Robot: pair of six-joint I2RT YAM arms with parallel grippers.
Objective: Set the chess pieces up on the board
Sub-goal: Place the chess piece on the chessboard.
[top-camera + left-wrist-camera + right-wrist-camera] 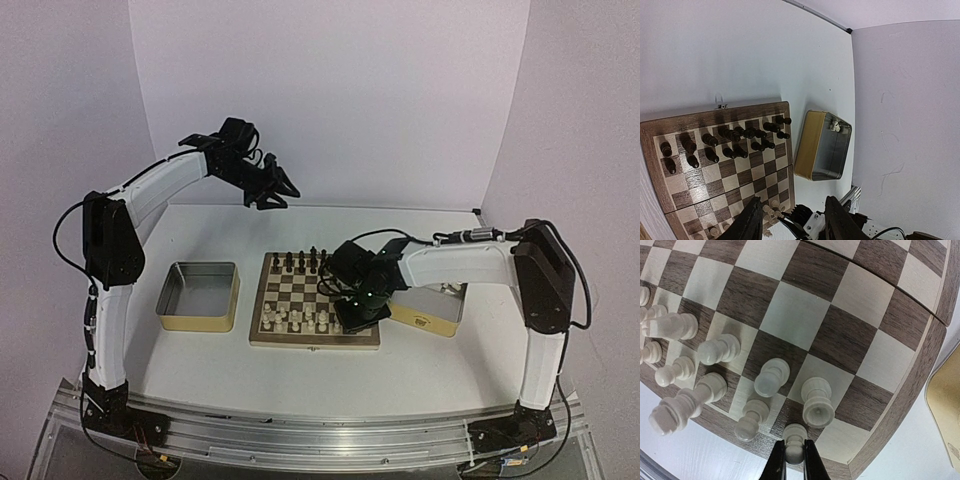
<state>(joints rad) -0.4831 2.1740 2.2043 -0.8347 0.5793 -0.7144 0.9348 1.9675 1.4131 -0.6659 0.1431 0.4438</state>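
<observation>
Setup looks mostly done: dark pieces [735, 135] line the far rows of the board [315, 342], and most cream chess pieces [715, 350] stand on the near rows. The right gripper [794, 447] pinches a pawn [795, 434] at the near edge. The left gripper [278, 192] hangs half-open and empty. A cream piece or two lies in the tin [807, 150].

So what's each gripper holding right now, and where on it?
Right gripper pinches one cream-white chess piece by its upper end. Left gripper is open, holding nothing.

Cream-white chess pieces [816, 402], light-and-dark brown checkered board [790, 315], yellow-sided tin [805, 145]
</observation>
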